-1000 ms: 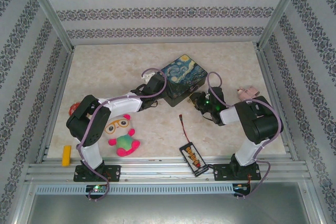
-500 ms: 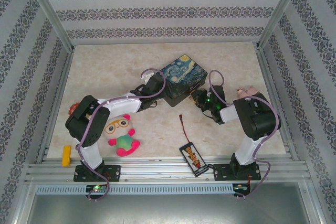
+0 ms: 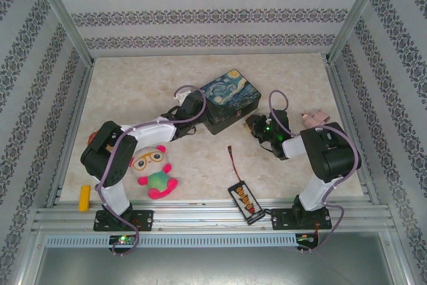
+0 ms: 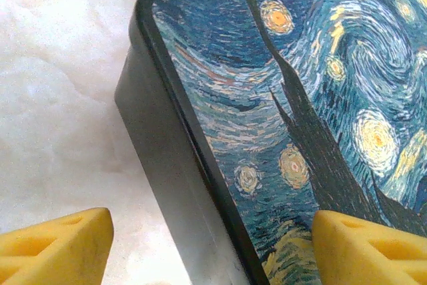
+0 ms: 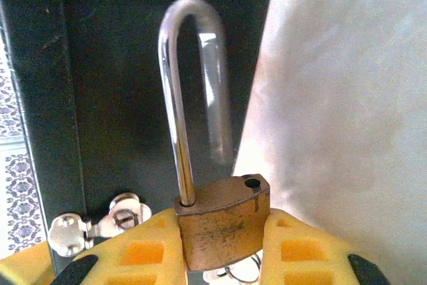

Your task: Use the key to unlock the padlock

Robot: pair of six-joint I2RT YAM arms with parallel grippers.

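Pinching one brass padlock point(image 5: 223, 221), silver shackle open, the right gripper point(image 5: 223, 251) clamps; the left gripper point(image 4: 210, 251) gapes astride one painted tin box point(image 4: 300, 98).

Left hand point(image 4: 212, 246) spread wide, right hand point(image 5: 223, 255) clamped on the padlock point(image 5: 222, 221), both arms reaching forward

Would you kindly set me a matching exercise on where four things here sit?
1. small brass padlock with silver shackle
2. Starry Night painted tin box
3. pink-and-green plush toy
4. yellow rectangular block

A. near-left corner of the workspace
B. clamped in the right gripper
C. just inside the left arm's elbow
D. beneath the open left gripper

Pairs: 1-B, 2-D, 3-C, 4-A.
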